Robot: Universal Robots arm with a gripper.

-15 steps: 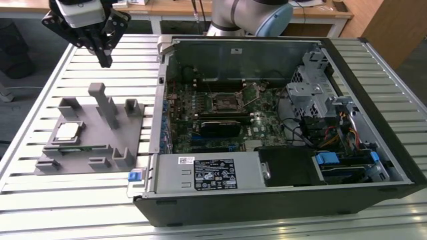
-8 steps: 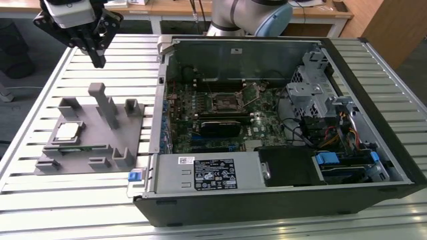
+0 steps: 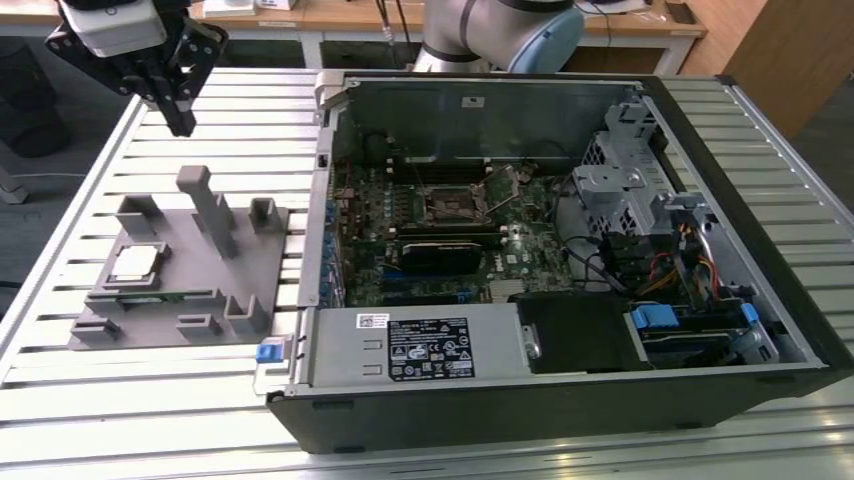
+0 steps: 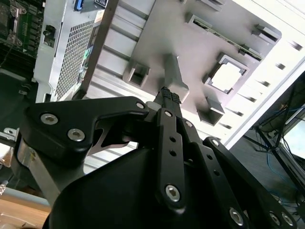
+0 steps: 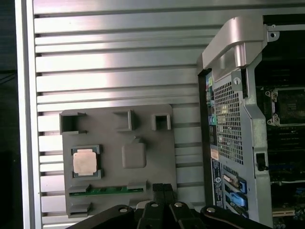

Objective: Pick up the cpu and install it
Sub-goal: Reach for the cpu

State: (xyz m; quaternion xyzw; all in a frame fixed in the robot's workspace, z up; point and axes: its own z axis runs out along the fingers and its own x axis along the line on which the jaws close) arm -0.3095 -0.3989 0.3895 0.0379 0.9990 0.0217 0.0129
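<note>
silver cpu (image 3: 136, 262) sits in a grey tray (image 3: 267, 272), gripper (image 3: 180, 122) hanging above, jaws pressed together.

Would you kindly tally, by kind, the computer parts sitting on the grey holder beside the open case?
cpu: 1
memory stick: 1
Total: 2
</note>
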